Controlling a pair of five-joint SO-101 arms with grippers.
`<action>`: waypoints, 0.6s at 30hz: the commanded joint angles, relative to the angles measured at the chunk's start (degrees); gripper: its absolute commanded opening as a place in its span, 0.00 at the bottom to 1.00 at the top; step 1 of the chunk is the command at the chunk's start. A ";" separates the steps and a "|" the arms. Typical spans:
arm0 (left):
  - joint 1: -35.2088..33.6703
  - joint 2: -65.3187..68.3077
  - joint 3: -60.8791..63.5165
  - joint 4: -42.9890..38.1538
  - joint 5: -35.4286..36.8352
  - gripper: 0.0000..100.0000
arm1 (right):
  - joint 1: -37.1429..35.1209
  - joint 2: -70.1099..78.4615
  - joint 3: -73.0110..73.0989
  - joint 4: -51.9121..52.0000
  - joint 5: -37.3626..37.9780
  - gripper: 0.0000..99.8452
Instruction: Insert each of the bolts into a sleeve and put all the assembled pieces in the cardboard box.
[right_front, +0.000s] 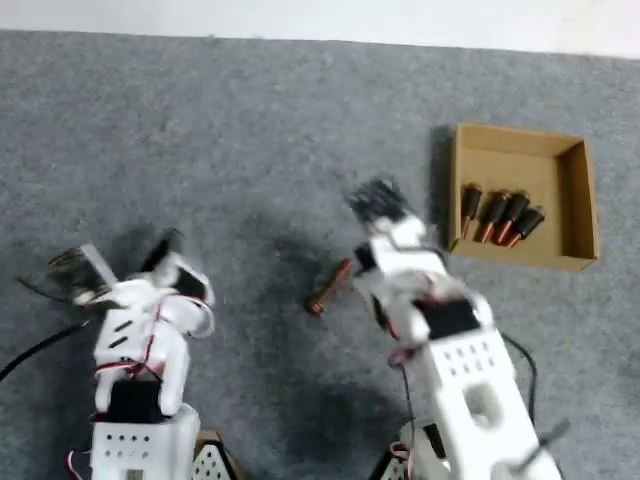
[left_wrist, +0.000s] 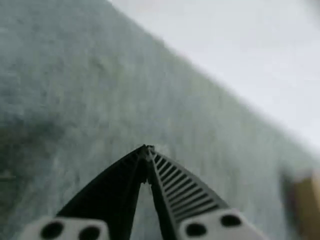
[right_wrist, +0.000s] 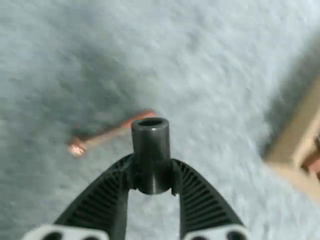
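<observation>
My right gripper (right_wrist: 151, 182) is shut on a black sleeve (right_wrist: 151, 152), held upright with its open end showing. In the high view the right gripper (right_front: 374, 260) hangs over the mat between the bolt and the box. A copper bolt (right_front: 328, 288) lies on the grey mat just left of the right arm; it also lies beyond the sleeve as the bolt (right_wrist: 107, 134). The cardboard box (right_front: 572, 190) at the back right holds several assembled pieces (right_front: 498, 217). My left gripper (left_wrist: 146, 151) is shut on nothing, and stands at the near left as the left gripper (right_front: 78, 268).
Grey mat (right_front: 220, 130) covers the table, with a pale wall along its far edge. A corner of the cardboard box (right_wrist: 295, 145) shows beside the right gripper, and the box (left_wrist: 306, 205) is a blur off to one side of the left gripper.
</observation>
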 joint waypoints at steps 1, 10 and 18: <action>15.43 -0.57 -8.40 13.36 -13.10 0.01 | 5.93 -14.73 8.66 -1.54 0.35 0.00; 33.27 17.54 -13.23 12.66 -20.57 0.16 | 8.48 -39.69 20.88 8.66 0.26 0.00; 39.96 63.52 -38.81 12.75 -24.09 0.20 | 8.66 -50.68 24.84 12.00 0.26 0.00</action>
